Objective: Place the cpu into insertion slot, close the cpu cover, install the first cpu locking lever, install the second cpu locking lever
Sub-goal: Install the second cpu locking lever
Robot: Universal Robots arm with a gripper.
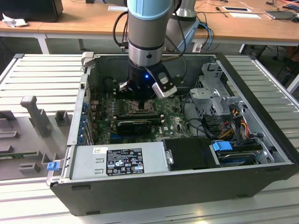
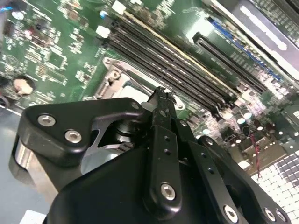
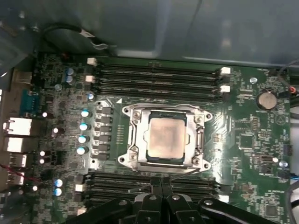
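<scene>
The cpu (image 3: 166, 139), a pale silvery square chip, lies in the insertion slot (image 3: 125, 159) at the middle of the green motherboard. The cpu cover (image 3: 134, 140), a dull metal frame, lies flat over it, and the chip shows through its window. My gripper (image 3: 161, 187) hovers just off one edge of the socket, fingers pressed together with nothing visibly between them. A thin metal lever rod (image 3: 183, 173) runs along that edge close to the fingertips. In the second wrist view the shut gripper (image 2: 161, 94) hangs just above the cover's corner (image 2: 113, 77). In the exterior view the gripper (image 1: 140, 101) reaches down into the open case.
Black memory slots (image 3: 159, 74) flank the socket on two sides. A coin cell (image 3: 266, 99) sits near one board corner. The case holds a grey power supply (image 1: 121, 158), a metal drive cage (image 1: 215, 93) and coloured cables (image 1: 233, 121). The case walls (image 1: 79, 116) hem in the arm.
</scene>
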